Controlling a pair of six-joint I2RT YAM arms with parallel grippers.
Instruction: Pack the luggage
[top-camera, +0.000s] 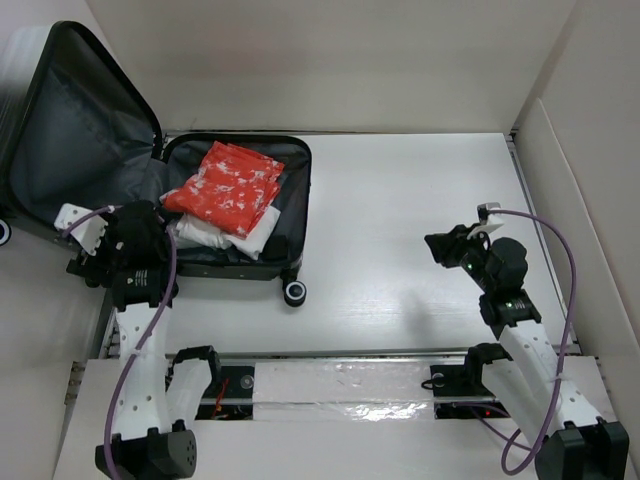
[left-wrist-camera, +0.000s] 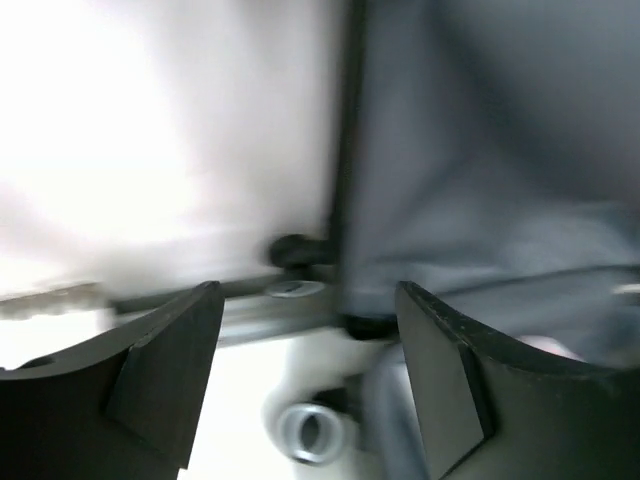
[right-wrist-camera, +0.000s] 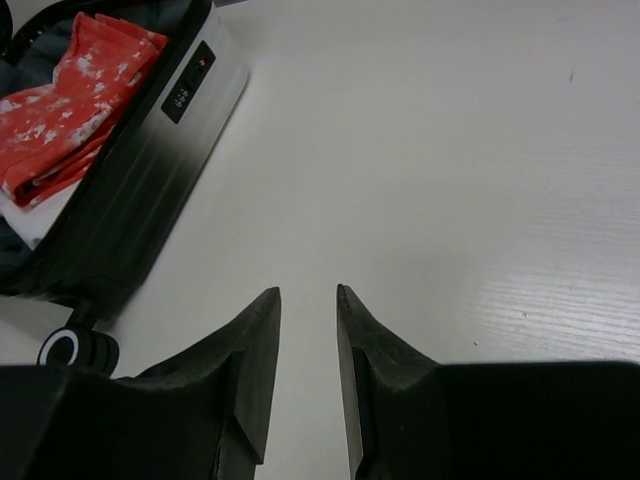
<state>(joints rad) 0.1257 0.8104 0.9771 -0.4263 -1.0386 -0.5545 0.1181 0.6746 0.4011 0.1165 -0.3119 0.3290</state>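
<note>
The luggage (top-camera: 290, 215) lies open at the left of the table, with its lid (top-camera: 70, 130) propped up at the far left and showing dark grey lining. A folded red-and-white garment (top-camera: 225, 185) lies on white clothing (top-camera: 215, 235) in the base. My left gripper (top-camera: 95, 255) is open and empty, at the near left corner by the hinge. Its blurred wrist view shows the grey lining (left-wrist-camera: 500, 150) and a caster wheel (left-wrist-camera: 312, 432) past the gripper (left-wrist-camera: 305, 310). My right gripper (top-camera: 440, 245) hangs over bare table to the right, with its jaws only narrowly apart and empty (right-wrist-camera: 308, 290).
A black caster wheel (top-camera: 295, 293) sticks out at the suitcase's near right corner and also shows in the right wrist view (right-wrist-camera: 62, 347). White walls enclose the table at the back and the right (top-camera: 590, 200). The suitcase shell and lock show in the right wrist view (right-wrist-camera: 150, 190).
</note>
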